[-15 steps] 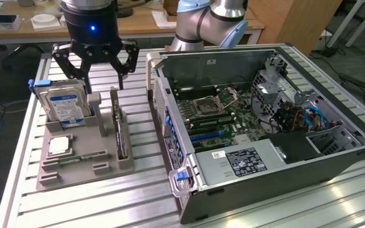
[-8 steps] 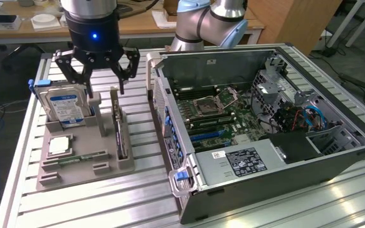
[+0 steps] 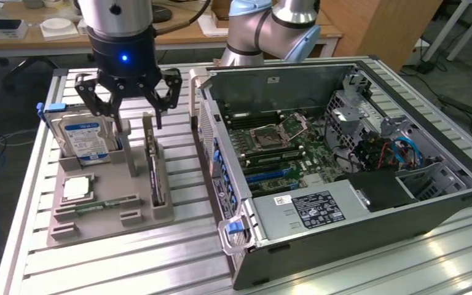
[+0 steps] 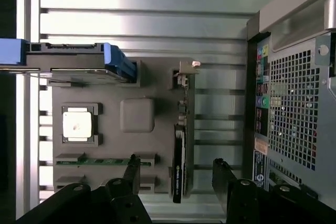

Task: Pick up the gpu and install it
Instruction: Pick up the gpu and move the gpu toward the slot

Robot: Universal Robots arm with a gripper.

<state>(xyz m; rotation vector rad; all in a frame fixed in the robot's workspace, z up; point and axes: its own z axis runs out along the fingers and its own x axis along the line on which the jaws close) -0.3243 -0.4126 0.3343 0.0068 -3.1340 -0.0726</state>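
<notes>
The gpu (image 3: 155,171) stands on its long edge in a slot of the grey holder tray (image 3: 125,184), a thin black card with a brownish board edge. In the wrist view the gpu (image 4: 179,153) lies straight between my two fingers. My gripper (image 3: 140,125) hangs open just above the card's far end, one finger on each side of it, not touching it. The gripper (image 4: 175,161) holds nothing. On the exterior view's right the open computer case (image 3: 343,153) lies on its side, with the motherboard's blue expansion slots (image 3: 270,176) exposed.
The tray (image 4: 137,115) also holds a silver blue-labelled hard drive (image 3: 86,140) upright close to the finger on the wrist view's left, a processor chip (image 3: 78,187) and a green memory stick (image 3: 98,205). The case's perforated rear wall (image 4: 294,103) stands close beside the tray. Everything rests on a slatted aluminium table (image 3: 137,258).
</notes>
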